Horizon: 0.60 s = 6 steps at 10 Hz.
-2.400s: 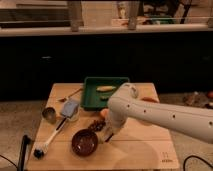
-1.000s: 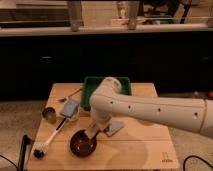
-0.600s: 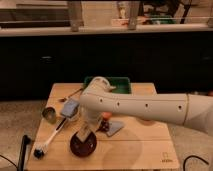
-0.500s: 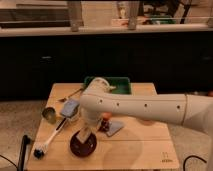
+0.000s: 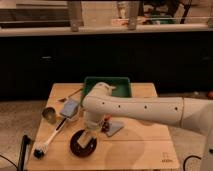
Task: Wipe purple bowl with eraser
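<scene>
The purple bowl (image 5: 80, 146) stands on the wooden table (image 5: 140, 150) near its front left. My gripper (image 5: 91, 138) points down from the white arm (image 5: 135, 107) and sits over the bowl's right half. It is shut on the eraser (image 5: 90, 142), a tan block that reaches into the bowl. The arm hides the far rim of the bowl.
A green tray (image 5: 120, 84) stands at the table's back. A grey-blue flat sponge (image 5: 114, 129) lies right of the bowl, and another grey-blue item (image 5: 70, 106) lies at the left. A metal cup (image 5: 49, 114) and a white-handled brush (image 5: 50, 140) lie left of the bowl.
The arm has swung left, bringing the gripper from the right of the bowl to over it. The bowl has stayed in place.
</scene>
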Each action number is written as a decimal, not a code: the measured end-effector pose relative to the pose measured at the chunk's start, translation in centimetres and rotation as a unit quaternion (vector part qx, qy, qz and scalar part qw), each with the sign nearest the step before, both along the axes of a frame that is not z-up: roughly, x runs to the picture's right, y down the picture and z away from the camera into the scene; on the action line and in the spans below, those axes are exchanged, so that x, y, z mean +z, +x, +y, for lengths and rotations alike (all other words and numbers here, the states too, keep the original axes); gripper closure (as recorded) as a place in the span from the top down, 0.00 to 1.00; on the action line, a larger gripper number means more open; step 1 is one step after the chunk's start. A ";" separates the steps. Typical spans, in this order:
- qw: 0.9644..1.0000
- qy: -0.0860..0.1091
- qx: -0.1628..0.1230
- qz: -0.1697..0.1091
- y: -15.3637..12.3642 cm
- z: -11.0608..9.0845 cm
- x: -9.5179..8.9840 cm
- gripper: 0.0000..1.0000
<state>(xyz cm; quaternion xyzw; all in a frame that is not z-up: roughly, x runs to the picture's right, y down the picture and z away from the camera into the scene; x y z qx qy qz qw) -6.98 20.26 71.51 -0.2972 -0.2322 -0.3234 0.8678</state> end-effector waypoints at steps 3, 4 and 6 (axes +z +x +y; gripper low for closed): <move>0.999 -0.016 0.021 -0.021 0.5 0.1 0.2 0.03; 0.999 -0.022 0.026 -0.027 0.4 0.2 0.4 0.03; 0.998 -0.032 0.033 -0.033 0.4 0.3 1.0 0.03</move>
